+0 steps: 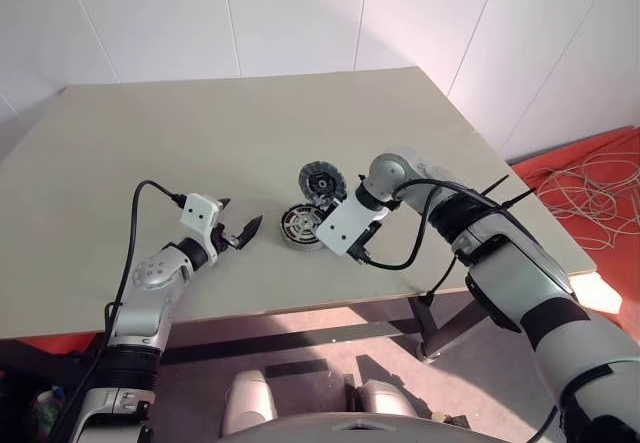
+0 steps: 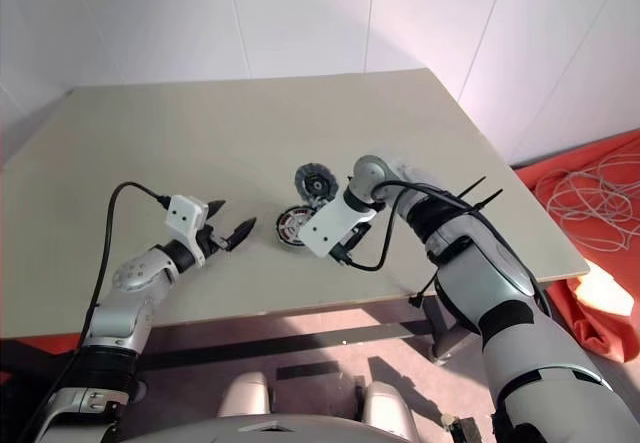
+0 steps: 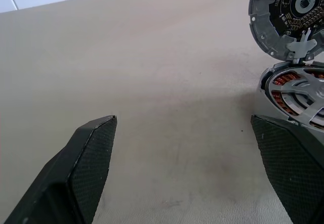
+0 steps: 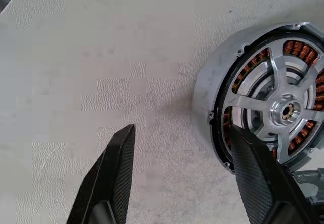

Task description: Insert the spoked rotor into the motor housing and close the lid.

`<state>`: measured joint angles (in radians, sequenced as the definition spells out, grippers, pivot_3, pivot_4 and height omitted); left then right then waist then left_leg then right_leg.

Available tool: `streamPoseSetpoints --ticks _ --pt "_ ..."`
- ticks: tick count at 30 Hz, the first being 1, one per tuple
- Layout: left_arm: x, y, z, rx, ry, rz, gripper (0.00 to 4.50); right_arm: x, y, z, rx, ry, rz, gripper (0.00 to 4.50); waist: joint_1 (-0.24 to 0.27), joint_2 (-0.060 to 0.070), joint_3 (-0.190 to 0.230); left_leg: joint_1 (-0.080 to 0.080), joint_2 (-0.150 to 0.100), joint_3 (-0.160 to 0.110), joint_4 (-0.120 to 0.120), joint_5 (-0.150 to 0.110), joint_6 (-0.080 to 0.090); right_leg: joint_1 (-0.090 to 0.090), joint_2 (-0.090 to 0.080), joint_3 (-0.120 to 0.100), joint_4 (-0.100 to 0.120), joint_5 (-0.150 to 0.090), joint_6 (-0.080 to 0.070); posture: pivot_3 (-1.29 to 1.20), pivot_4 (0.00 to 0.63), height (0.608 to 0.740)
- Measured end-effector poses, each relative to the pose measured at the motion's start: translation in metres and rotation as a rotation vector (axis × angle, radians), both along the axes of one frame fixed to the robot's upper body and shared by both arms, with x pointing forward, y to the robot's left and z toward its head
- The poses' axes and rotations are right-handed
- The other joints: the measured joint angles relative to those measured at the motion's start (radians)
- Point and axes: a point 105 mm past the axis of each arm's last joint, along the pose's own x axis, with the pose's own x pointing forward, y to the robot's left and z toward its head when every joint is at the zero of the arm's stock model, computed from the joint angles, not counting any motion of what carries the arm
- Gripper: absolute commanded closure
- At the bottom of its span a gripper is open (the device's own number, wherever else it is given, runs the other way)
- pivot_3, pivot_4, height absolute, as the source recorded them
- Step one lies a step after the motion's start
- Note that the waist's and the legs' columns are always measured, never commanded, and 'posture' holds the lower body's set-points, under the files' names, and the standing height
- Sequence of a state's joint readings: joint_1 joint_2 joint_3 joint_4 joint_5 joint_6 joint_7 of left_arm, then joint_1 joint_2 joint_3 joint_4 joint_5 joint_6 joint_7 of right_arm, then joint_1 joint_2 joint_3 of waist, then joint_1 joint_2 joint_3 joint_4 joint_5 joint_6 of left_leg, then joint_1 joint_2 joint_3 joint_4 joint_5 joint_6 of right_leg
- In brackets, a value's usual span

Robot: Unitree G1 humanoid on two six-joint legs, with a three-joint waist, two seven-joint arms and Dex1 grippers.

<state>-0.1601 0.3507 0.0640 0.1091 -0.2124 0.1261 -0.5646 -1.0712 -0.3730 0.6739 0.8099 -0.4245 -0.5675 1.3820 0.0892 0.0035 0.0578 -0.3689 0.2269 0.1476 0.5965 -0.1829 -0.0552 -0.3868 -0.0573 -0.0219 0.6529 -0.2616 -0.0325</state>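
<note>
So I'm looking down at the tan table and the spoked rotor is already sitting inside the motor housing. I'm seeing the silver spokes and shiny hub with the copper windings peeking through between them. The housing is lying flat near the front edge of the table, about the middle.

The lid is hanging open, tilted up just behind the housing and joined to it at a little hinge; from the left wrist view I'm seeing its inner face with a dark centre.

The right gripper is pointing steeply down over the right side of the housing, fingers spread apart, one finger overlapping the housing's rim in the wrist view and the other over bare table. I can't tell if it's actually touching. It's not holding anything.

The left gripper is hovering low over the table off to the left of the housing, aimed toward it, fingers wide apart and empty.
</note>
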Motion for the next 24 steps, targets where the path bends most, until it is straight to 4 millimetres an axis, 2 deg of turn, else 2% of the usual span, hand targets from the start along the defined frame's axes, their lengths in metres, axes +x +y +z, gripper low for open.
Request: streamPoseSetpoints --ticks 6,8,24 --pt "0.0001 0.0004 -0.0001 0.000 0.000 0.006 0.00 0.0041 0.0043 0.0050 0.017 -0.028 -0.002 4.04 0.006 0.000 0.000 -0.002 0.000 0.000 0.000 0.000 0.000 0.000 0.000 0.000 -0.001 0.000 0.000 0.00 0.000 0.740" --pt "0.0000 -0.0002 0.0003 -0.001 -0.002 0.005 0.00 0.0036 0.0048 0.0060 0.012 -0.033 0.014 4.49 0.004 -0.001 0.000 -0.002 0.000 0.000 0.000 -0.001 0.001 0.000 0.000 0.000 -0.002 0.000 0.000 0.00 0.000 0.740" --pt "0.0005 -0.0057 -0.0005 -0.004 0.003 -0.007 0.00 0.0065 0.0038 0.0053 0.025 -0.029 -0.023 4.49 0.003 0.000 0.000 -0.002 0.000 0.000 0.000 0.000 0.001 -0.001 0.000 0.000 -0.001 0.000 0.000 0.00 0.000 0.740"
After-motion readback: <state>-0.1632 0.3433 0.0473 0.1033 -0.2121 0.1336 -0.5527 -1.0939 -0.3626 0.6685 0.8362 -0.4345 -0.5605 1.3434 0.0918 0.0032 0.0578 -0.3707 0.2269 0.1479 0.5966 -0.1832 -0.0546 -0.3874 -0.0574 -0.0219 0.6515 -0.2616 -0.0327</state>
